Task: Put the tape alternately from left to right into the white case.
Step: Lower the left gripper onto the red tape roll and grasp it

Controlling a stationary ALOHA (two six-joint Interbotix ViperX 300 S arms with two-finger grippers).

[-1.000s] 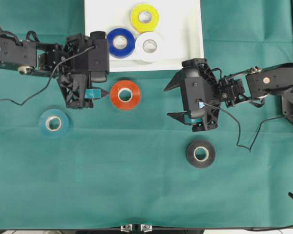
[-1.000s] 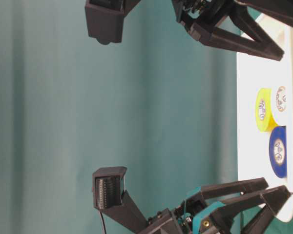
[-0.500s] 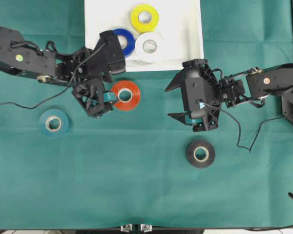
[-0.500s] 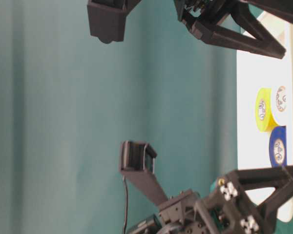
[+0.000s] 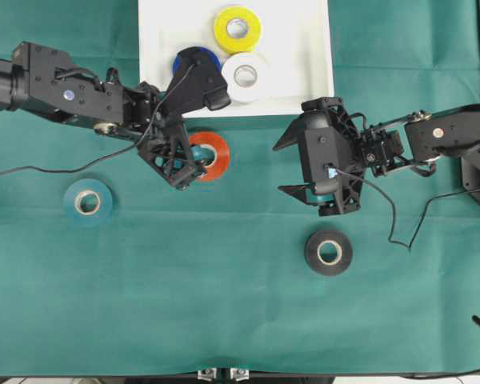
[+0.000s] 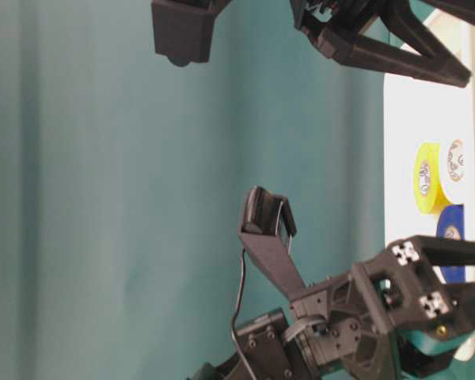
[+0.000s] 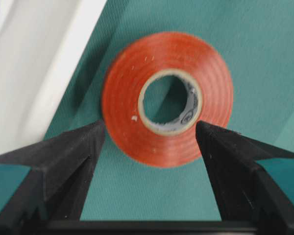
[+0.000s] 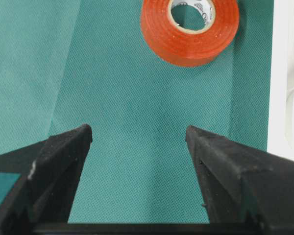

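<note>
Three rolls of tape already lie in the white case: the yellow roll, the white roll and the blue roll (partly hidden under the left arm). Three more are out on the green counter and have to go in: the red roll, the teal roll and the black roll. So I think the job is about half done.

The red roll lies flat on the counter, just beside the near edge of the white case. The left end effector is right over it. Its two fingers are spread wide, one on each side of the red roll, which the left wrist view shows well. They look very near the roll's sides, but they are not squeezing it, so nothing is held. I guess picking up this roll is the step going on now.

The right end effector is wide open too and holds nothing. It hangs over bare counter, well apart from the red roll, and the black roll lies near it, lower in the overhead view. The teal roll sits by itself far to the left.
</note>
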